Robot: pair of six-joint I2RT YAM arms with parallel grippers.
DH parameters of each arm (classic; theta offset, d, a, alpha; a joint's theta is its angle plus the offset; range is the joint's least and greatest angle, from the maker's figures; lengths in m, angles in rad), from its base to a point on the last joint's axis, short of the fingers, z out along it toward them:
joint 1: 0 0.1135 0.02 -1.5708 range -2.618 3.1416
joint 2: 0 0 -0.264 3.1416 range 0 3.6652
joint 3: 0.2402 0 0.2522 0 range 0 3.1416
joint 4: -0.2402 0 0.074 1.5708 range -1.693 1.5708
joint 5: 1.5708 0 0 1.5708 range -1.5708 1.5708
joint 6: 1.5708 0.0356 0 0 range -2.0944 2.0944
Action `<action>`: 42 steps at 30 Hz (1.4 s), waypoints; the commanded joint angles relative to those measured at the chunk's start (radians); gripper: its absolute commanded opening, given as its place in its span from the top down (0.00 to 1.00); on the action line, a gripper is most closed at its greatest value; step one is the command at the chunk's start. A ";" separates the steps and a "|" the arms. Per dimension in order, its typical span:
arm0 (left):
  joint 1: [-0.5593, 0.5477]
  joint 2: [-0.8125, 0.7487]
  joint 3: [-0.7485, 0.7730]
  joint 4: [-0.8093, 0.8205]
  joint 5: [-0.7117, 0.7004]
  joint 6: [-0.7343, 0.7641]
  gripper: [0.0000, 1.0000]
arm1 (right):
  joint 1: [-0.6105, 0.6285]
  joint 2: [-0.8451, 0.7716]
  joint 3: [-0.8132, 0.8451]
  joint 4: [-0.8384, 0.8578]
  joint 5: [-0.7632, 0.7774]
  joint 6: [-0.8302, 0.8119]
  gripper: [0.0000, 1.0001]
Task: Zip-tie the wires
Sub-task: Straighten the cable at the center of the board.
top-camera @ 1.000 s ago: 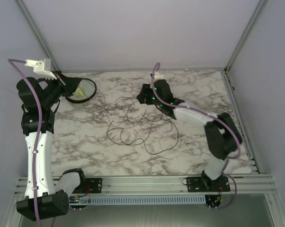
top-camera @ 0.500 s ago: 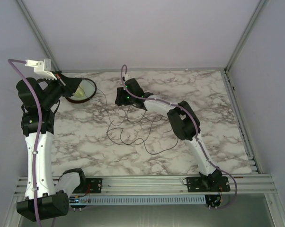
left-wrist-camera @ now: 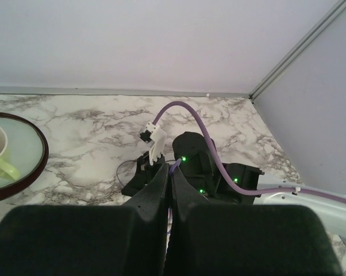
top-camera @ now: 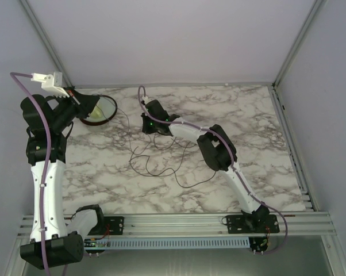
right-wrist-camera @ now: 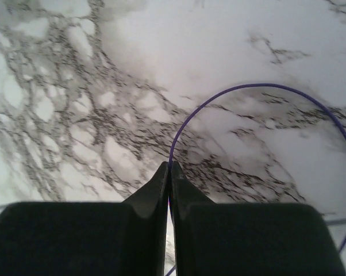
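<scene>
Right arm (top-camera: pixel 219 150) swung left across the table; right gripper (top-camera: pixel 147 125) is now at the far-left loops of the wires (right-wrist-camera: pixel 264 86).

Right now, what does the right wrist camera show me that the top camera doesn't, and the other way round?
Only the right wrist view: the right claw is shut, pinching one strand of the wires, which loops away over the marble. Only the top view: the whole loose tangle spread mid-table, the left claw held high, overlapping the dark-rimmed dish in the far left corner, and both arms. Both: the marble table, the wires and the right claw.
</scene>
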 commanded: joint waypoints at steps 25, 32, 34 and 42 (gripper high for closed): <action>-0.036 -0.012 -0.227 0.040 0.048 -0.007 1.00 | -0.259 -1.296 -0.723 -0.482 0.763 -0.151 1.00; -0.189 0.022 -0.385 0.041 -0.004 -0.028 1.00 | -0.374 -1.507 -0.908 -0.596 0.798 -0.070 1.00; -0.218 0.029 -0.423 0.041 -0.035 -0.034 1.00 | -0.389 -1.539 -0.950 -0.600 0.801 -0.055 1.00; -0.263 0.070 -0.537 0.068 -0.110 -0.037 1.00 | -0.402 -1.539 -1.018 -0.576 0.880 -0.040 1.00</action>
